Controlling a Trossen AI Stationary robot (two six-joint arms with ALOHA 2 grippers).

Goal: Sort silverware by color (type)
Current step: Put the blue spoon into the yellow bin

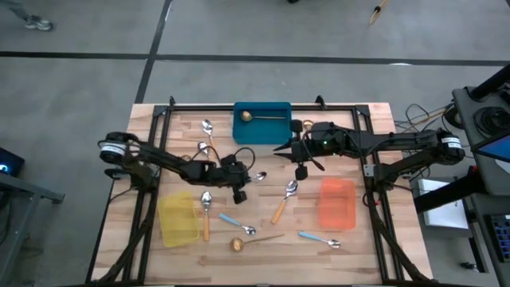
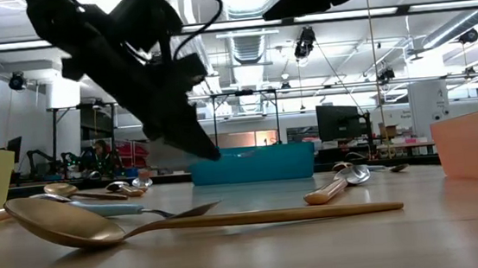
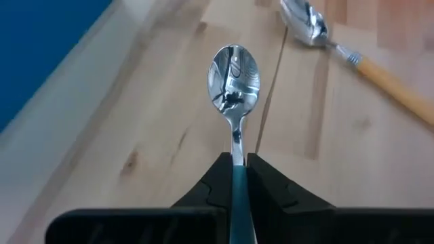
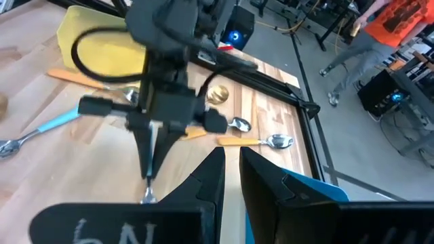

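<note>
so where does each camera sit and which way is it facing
High view: above the table, looking straight down; both arms show, left gripper at mid-table, right gripper by the blue bin.
Low view: at table height, looking level into the room; a gold spoon lies closest.
Left wrist view: looks past its own fingers, shut on a blue-handled spoon.
Right wrist view: looks past its own narrowly parted fingers at the left arm.
Shared: left wrist, right wrist and high views all show the blue-handled spoon.
</note>
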